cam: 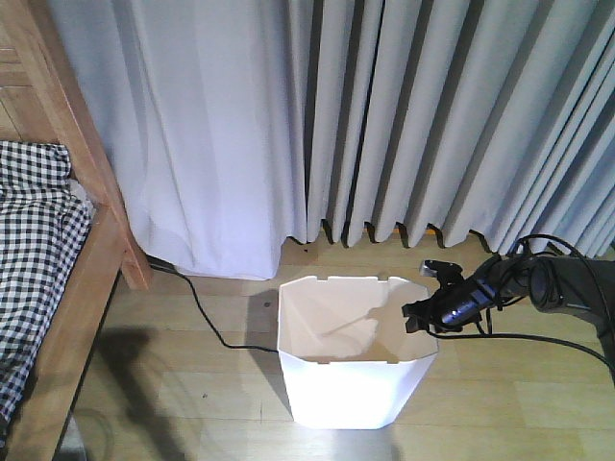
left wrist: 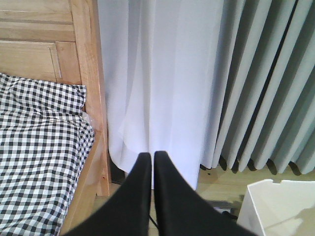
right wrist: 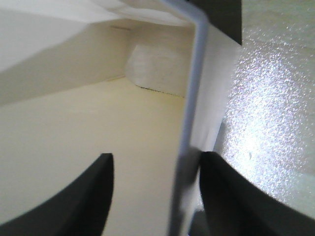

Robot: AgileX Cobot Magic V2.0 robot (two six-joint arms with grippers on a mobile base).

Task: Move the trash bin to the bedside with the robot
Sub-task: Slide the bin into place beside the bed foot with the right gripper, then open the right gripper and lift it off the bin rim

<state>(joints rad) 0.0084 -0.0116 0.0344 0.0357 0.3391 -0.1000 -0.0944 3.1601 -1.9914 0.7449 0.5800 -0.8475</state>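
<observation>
The white trash bin point(cam: 351, 384) stands on the wood floor, a little right of the bed. My right gripper point(cam: 423, 312) sits at its right rim. In the right wrist view that gripper point(right wrist: 156, 160) is open and straddles the bin's wall point(right wrist: 193, 88): one finger is inside over the cream interior point(right wrist: 74, 123), the other is outside against the wall. The bedside, a wooden frame point(cam: 91, 279) with checked bedding point(cam: 34, 240), is at the left. My left gripper point(left wrist: 151, 155) is shut on nothing, held above the floor between the bed frame point(left wrist: 91, 73) and the bin's corner point(left wrist: 275, 206).
Pale curtains point(cam: 384, 115) hang to the floor behind the bin. A black cable point(cam: 207, 317) runs over the floor from under the curtain to the bin's left side. Bare floor point(cam: 192, 384) lies between the bed and the bin.
</observation>
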